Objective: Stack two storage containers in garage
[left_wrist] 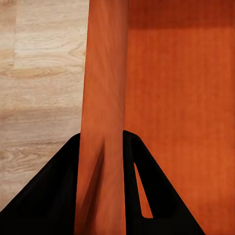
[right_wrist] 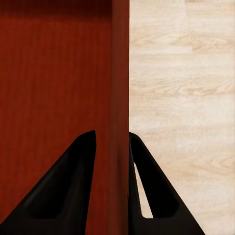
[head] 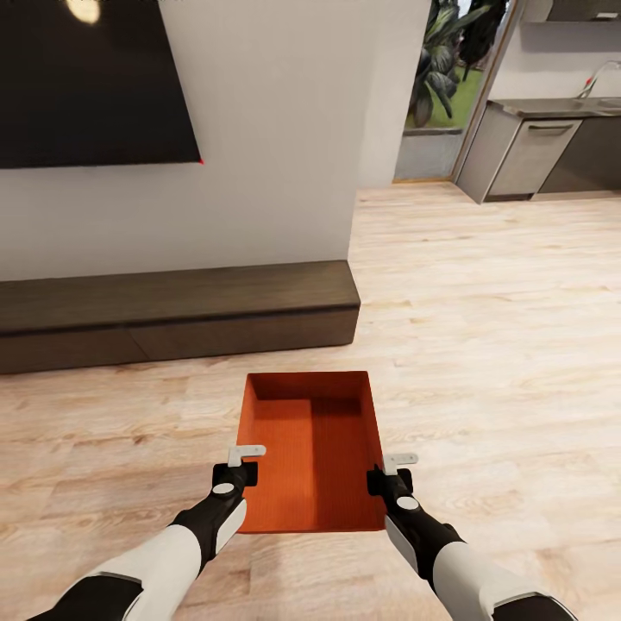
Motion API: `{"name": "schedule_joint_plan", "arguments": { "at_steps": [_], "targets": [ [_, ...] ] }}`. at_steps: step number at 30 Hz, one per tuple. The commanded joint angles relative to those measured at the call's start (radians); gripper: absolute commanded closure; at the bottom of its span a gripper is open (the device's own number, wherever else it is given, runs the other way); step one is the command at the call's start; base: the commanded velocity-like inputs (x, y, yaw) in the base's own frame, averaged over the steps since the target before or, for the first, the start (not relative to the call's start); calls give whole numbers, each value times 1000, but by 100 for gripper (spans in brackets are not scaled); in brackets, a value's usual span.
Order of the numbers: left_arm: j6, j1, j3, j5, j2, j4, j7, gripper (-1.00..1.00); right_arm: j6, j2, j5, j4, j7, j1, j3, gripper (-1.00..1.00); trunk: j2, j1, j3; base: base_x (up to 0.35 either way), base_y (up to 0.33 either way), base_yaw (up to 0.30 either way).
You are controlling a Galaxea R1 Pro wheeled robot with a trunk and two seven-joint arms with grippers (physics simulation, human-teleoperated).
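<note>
We're in the living room w/ pale plank floor (head: 483,345) all around, the long dark cabinet (head: 172,315) ahead against the white wall, black TV (head: 86,78) above it, kitchen units (head: 526,155) far off to the right. No garage in sight, so by our reading we're at the carry stage w/ the first bin.

The storage container (head: 312,448) hangs in front of us between both arms, open top up, roughly level, empty inside. Whether it's lifted clear of the planks we can't tell for sure.

Left gripper (head: 243,470) is pinched on the bin's left wall; in the left wrist view the thin wall (left_wrist: 103,112) runs straight between the two black fingers (left_wrist: 49,196), both touching it. Right gripper (head: 390,476) does the same on the right wall (right_wrist: 120,98), fingers (right_wrist: 63,196) clamped either side.

To do this well, as we judge it: keep both arms at equal height & spacing so the thin walls don't flex or slip out, turn the base slowly, steer wide of the cabinet corner, and watch the wall staying centred in each wrist view.
</note>
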Motion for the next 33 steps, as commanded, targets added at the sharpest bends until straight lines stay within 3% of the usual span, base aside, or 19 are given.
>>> {"name": "schedule_joint_plan", "arguments": {
  "at_steps": [1,23,33],
  "targets": [
    [-4,-2,36,-8,10,-2,8,100,-4,-1,-12,3,-2,0,0,100,7,-4,2,0,0,0],
    [-5,-2,34,-8,10,-4,8,100,-4,0,-10,3,-3,0,4,100,161,-88,71,0,0,0],
    [-38,-2,33,-9,9,-5,8,100,-1,0,-7,2,-2,0,5,100,161,-88,71,0,0,0]
  ]
}}
